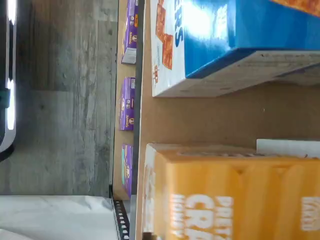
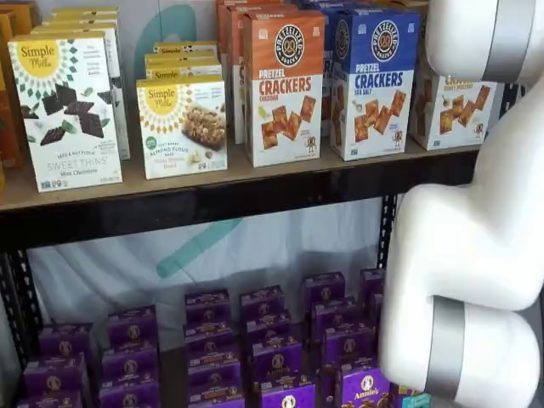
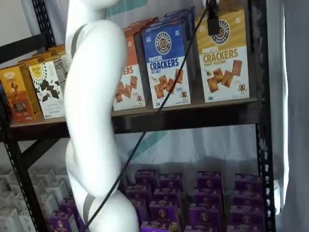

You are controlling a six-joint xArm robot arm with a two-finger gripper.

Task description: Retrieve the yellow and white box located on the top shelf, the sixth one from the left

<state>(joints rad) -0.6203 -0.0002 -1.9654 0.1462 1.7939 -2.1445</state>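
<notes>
white robot arm segments (image 2: 476,246) fill the foreground in both shelf views, with a black cable (image 3: 159,111) hanging beside. behind stands the top shelf (image 2: 212,191), a tan wooden board with a dark front edge on black metal posts. grey wood floor (image 1: 65,100) shows in the wrist view. purple boxes (image 2: 255,348) crowd the lower level. the yellow and white box (image 3: 223,55) stands upright at the shelf's right end, just beside a blue box (image 3: 166,63); yellow above with a round dark logo, white below with brown square crackers. the gripper's fingers aren't visible, so their state can't be told.

top shelf (image 2: 212,191) | carries: yellow and white box (image 3: 223,55), blue carton (image 2: 374,81), orange carton (image 2: 285,85)
</notes>
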